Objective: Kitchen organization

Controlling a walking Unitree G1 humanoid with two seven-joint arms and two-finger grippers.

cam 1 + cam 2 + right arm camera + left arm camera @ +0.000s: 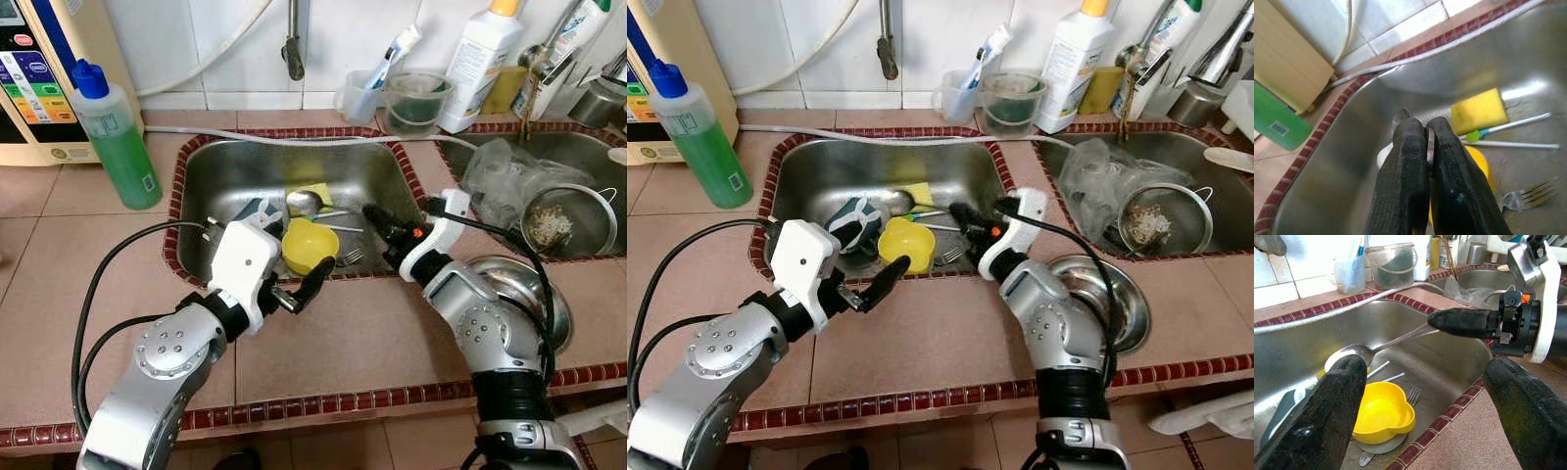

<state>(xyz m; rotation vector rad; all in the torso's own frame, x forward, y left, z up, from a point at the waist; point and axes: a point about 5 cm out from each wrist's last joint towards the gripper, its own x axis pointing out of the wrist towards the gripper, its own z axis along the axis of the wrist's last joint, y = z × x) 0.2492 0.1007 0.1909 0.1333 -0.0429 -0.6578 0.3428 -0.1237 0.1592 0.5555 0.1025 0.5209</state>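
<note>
Pinching the spoon [1376, 346] handle above the sink [196, 176], the right gripper [377, 217] should lift level, clear of the yellow bowl [310, 245], while the left gripper [306, 287] waits, fingers apart.

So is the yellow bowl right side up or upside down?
Right side up. The bowl sits in the sink with its hollow facing up; it looks empty.
</note>
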